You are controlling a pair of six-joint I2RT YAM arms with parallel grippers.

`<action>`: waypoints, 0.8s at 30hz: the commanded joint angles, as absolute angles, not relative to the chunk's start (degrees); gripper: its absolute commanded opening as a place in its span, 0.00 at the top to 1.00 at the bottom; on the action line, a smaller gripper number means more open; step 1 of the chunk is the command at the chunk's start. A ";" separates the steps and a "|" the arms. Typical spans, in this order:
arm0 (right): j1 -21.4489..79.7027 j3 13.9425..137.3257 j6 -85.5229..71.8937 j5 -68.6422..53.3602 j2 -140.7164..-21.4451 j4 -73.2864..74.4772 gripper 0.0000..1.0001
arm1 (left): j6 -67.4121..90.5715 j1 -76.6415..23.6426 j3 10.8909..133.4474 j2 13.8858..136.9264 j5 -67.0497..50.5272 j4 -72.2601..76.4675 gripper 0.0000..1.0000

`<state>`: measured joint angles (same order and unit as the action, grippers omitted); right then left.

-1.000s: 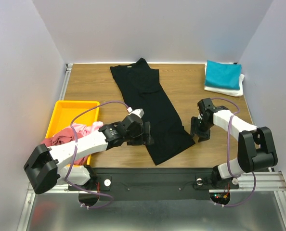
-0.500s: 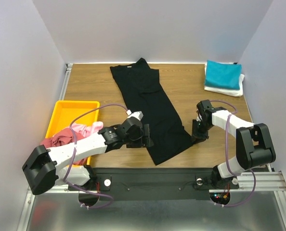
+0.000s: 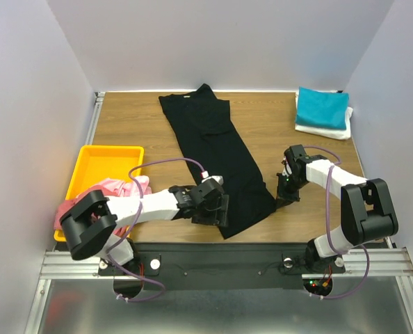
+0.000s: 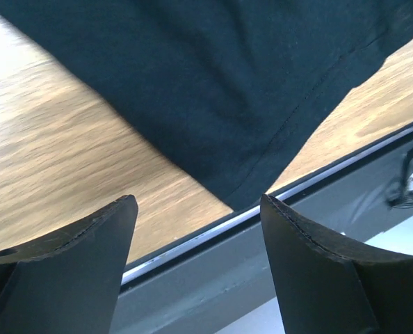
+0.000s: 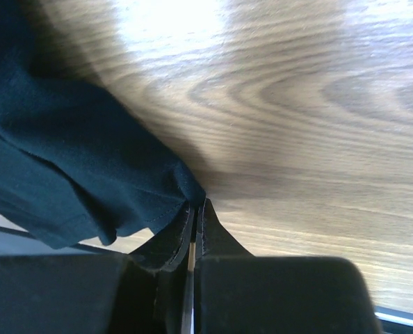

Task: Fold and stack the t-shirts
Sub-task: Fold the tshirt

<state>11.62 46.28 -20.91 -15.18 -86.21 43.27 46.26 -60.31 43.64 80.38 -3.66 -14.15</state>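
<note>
The large black t-shirt (image 3: 217, 149) lies as a long narrow strip running from the table's far side to its near edge. My left gripper (image 3: 213, 212) hovers open at the strip's near left corner. In the left wrist view that corner of the black t-shirt (image 4: 248, 198) sits just ahead of the gap of the left gripper (image 4: 198, 202). My right gripper (image 3: 284, 196) is at the strip's near right corner. In the right wrist view the right gripper (image 5: 195, 205) is shut, its tips pinching the edge of the black t-shirt (image 5: 74, 153).
A folded teal t-shirt (image 3: 322, 106) rests on a folded white one (image 3: 325, 131) at the far right. The yellow tray (image 3: 106, 156) at the left holds a crumpled pink t-shirt (image 3: 119, 188) and a dusty red one (image 3: 62, 212). The table's metal rail (image 4: 213, 240) runs just beyond the shirt's corner.
My left gripper has slid along the shirt's left edge toward the near corner. My right gripper has closed onto the shirt's right corner.
</note>
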 commanded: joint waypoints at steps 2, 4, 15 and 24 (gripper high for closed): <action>12.30 45.79 -21.71 -16.61 -83.67 44.03 1.00 | 43.42 -62.22 49.21 84.72 -5.62 -14.68 0.19; 12.39 45.70 -21.80 -16.52 -83.58 44.03 1.00 | 42.63 -63.01 50.61 86.48 -6.33 -14.77 0.21; 12.48 45.97 -21.36 -16.70 -83.85 44.03 0.99 | 42.36 -66.27 54.14 94.12 -9.49 -17.22 0.30; 12.66 45.79 -21.27 -16.96 -83.41 44.03 1.00 | 42.72 -67.32 55.19 96.94 -10.02 -19.59 0.45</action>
